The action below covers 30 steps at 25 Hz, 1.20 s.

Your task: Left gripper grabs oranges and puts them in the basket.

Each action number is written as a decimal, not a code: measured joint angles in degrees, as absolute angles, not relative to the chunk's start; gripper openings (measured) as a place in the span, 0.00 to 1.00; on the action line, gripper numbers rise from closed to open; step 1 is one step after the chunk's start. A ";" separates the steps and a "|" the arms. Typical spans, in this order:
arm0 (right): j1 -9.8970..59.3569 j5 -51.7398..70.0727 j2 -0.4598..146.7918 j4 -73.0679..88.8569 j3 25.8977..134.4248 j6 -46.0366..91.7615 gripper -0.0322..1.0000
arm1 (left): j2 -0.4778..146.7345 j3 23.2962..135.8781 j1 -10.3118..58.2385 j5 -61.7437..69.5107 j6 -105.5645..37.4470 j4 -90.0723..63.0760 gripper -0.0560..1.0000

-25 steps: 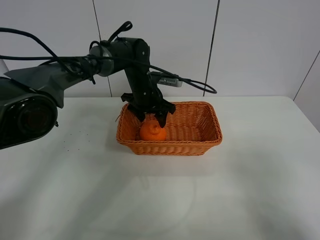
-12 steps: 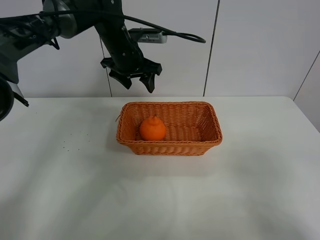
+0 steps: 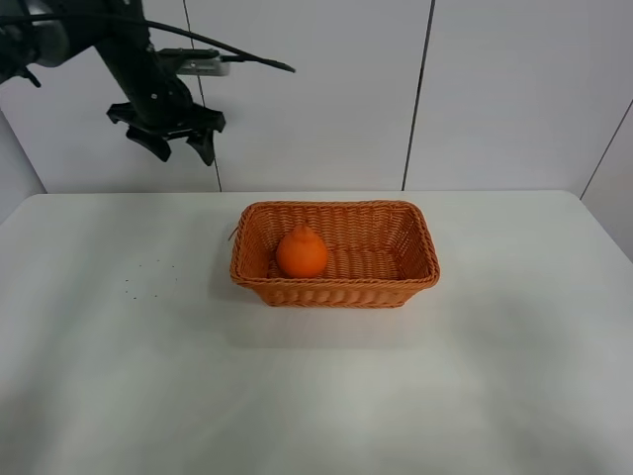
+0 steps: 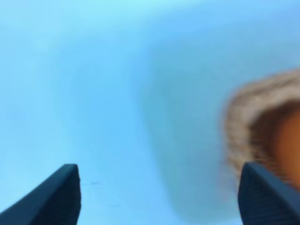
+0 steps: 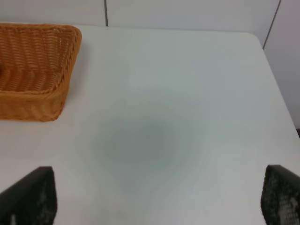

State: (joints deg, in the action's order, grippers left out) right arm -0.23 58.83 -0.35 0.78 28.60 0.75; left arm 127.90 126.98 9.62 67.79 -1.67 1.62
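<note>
The orange (image 3: 302,252) lies inside the wicker basket (image 3: 406,282), in its left half, with its knobby top up. My left gripper (image 3: 181,148) is open and empty, high above the table's back left, well clear of the basket. In the blurred left wrist view its two fingertips (image 4: 61,194) stand wide apart, with the basket rim (image 4: 239,136) and the orange (image 4: 288,145) at one edge. My right gripper (image 5: 157,199) is open and empty over bare table; the basket's corner (image 5: 42,70) shows in its view.
The white table (image 3: 316,396) spreads around the basket, with a few dark specks (image 3: 148,277) left of it. White wall panels stand behind. The table's right edge (image 5: 276,93) shows in the right wrist view.
My left gripper has let go of the orange in the basket, risen, and swung away up and to the left. The orange and basket have stayed put.
</note>
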 joint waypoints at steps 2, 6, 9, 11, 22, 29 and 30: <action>-0.23 58.83 -0.35 0.78 28.60 0.75 0.70 | 127.90 126.98 6.60 67.79 -1.67 1.79 0.81; -0.23 58.83 -0.35 0.78 28.60 0.75 0.70 | 127.90 126.98 1.64 67.74 -1.72 1.40 0.81; -0.23 58.83 -0.35 0.78 28.60 0.75 0.70 | 127.90 126.91 -0.16 67.74 -1.72 0.56 0.81; -0.23 58.83 -0.35 0.78 28.60 0.75 0.70 | 127.90 126.52 -0.22 67.74 -1.72 0.00 0.81; -0.23 58.83 -0.35 0.78 28.60 0.75 0.70 | 119.60 117.13 0.04 68.12 -1.72 -0.33 0.81; -0.23 58.83 -0.35 0.78 28.60 0.75 0.70 | 104.77 104.40 0.04 68.07 -1.66 -0.46 0.81; -0.23 58.83 -0.35 0.78 28.60 0.75 0.70 | 102.65 101.67 0.04 68.07 -1.66 -0.46 0.81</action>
State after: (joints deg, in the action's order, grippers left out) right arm -0.23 58.83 -0.35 0.78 28.60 0.75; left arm 102.65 101.67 0.04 68.07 -1.66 -0.46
